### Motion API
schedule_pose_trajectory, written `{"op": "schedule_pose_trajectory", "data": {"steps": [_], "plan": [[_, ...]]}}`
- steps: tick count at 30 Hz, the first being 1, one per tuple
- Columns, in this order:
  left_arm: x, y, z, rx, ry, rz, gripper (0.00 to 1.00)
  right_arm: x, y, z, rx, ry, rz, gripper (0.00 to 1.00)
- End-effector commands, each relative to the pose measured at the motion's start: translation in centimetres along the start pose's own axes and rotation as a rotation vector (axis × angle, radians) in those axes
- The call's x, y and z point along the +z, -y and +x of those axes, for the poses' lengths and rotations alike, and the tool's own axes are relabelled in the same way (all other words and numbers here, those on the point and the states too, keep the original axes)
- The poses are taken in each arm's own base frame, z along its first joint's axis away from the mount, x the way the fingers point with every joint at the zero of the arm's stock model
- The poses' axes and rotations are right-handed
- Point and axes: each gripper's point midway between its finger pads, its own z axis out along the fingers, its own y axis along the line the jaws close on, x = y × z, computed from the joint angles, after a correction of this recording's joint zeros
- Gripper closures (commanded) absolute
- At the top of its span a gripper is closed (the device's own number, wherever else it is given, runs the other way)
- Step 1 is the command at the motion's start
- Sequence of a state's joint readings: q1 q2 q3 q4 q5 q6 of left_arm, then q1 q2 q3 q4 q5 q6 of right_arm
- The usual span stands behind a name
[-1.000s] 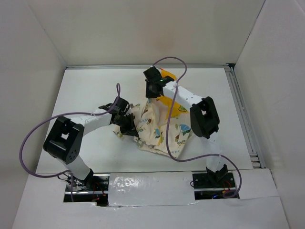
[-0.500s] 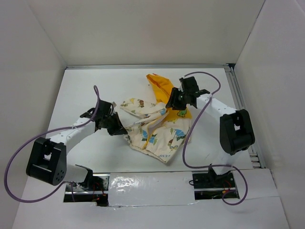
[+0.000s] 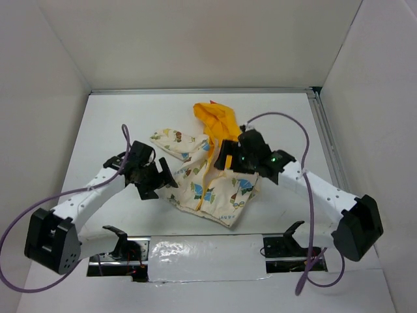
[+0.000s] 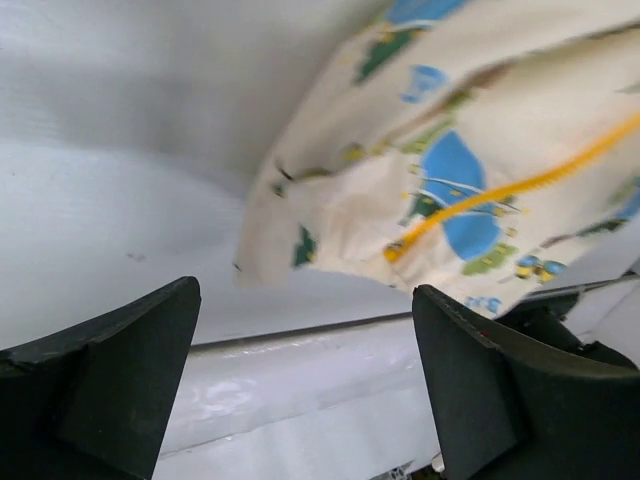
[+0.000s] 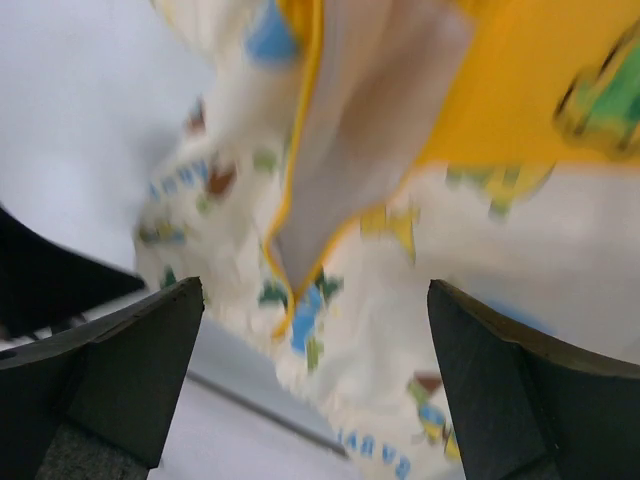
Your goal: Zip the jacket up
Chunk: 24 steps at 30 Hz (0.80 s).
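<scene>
The jacket (image 3: 218, 192) lies crumpled on the white table (image 3: 111, 124), cream with cartoon prints, its yellow-orange hood (image 3: 218, 120) at the far end. Its front gapes along the yellow zipper strip (image 3: 207, 171). My left gripper (image 3: 163, 175) stands open at the jacket's left edge, nothing between its fingers. My right gripper (image 3: 227, 156) is open over the jacket's upper right, holding nothing. The left wrist view shows the jacket (image 4: 440, 180) ahead of the open left gripper (image 4: 305, 400). The right wrist view shows the jacket (image 5: 420, 320) blurred below the open right gripper (image 5: 315, 390).
White walls close in the table on three sides. A metal rail (image 3: 329, 150) runs along the right edge. The arm bases (image 3: 117, 244) sit at the near edge on either side of a taped strip (image 3: 202, 251). One sleeve (image 3: 171, 139) spreads to the far left.
Both grippers went from shut to open and let go of the jacket. The jacket dropped and spread on the table. Both arms swung toward the near side.
</scene>
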<state>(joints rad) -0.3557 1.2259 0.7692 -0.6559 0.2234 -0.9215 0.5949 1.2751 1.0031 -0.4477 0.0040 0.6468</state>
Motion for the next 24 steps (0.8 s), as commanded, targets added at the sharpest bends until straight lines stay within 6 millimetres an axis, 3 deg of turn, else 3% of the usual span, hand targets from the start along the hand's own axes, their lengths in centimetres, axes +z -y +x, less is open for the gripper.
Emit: {"op": "schedule_pose_trajectory", "data": {"steps": [1, 4, 5, 6, 9, 11, 13, 14, 16, 18, 22, 24], "plan": [[-4.4, 3.0, -0.8, 0.010, 0.116, 0.050, 0.01, 0.5, 1.9, 8.8, 0.059, -0.206, 0.058, 0.00], [-5.5, 5.0, -0.6, 0.127, 0.144, 0.121, 0.01, 1.0, 1.9, 12.1, 0.066, -0.276, 0.066, 0.00], [-5.5, 6.6, -0.3, 0.195, 0.149, 0.184, 0.01, 1.1, 1.6, 12.8, 0.067, -0.285, 0.059, 0.00], [-5.2, 7.6, 0.4, 0.242, 0.116, 0.227, 0.01, 1.5, 2.5, 13.9, 0.070, -0.305, 0.089, 0.01], [-3.3, 9.8, 2.8, 0.388, 0.030, 0.316, 0.01, 2.3, 5.5, 14.7, 0.128, -0.313, 0.178, 0.07], [-1.8, 10.8, 3.6, 0.456, -0.015, 0.368, 0.01, 2.7, 7.7, 14.4, 0.179, -0.307, 0.238, 0.22], [0.5, 10.5, 4.5, 0.459, -0.108, 0.358, 0.01, 2.5, 10.6, 13.9, 0.195, -0.286, 0.348, 0.34], [2.2, 10.1, 4.6, 0.449, -0.147, 0.329, 0.01, 2.4, 12.4, 13.4, 0.221, -0.270, 0.416, 0.48], [3.4, 10.0, 4.6, 0.441, -0.173, 0.303, 0.01, 1.9, 15.2, 12.7, 0.222, -0.246, 0.542, 0.64], [5.0, 9.4, 4.5, 0.419, -0.202, 0.249, 0.01, 1.3, 17.3, 11.6, 0.253, -0.244, 0.627, 0.70], [6.9, 9.5, 3.6, 0.404, -0.215, 0.228, 0.01, 1.2, 20.3, 8.4, 0.267, -0.177, 0.740, 0.67], [7.6, 9.7, 3.4, 0.405, -0.242, 0.230, 0.01, 0.8, 21.4, 5.3, 0.252, -0.103, 0.770, 0.67]]}}
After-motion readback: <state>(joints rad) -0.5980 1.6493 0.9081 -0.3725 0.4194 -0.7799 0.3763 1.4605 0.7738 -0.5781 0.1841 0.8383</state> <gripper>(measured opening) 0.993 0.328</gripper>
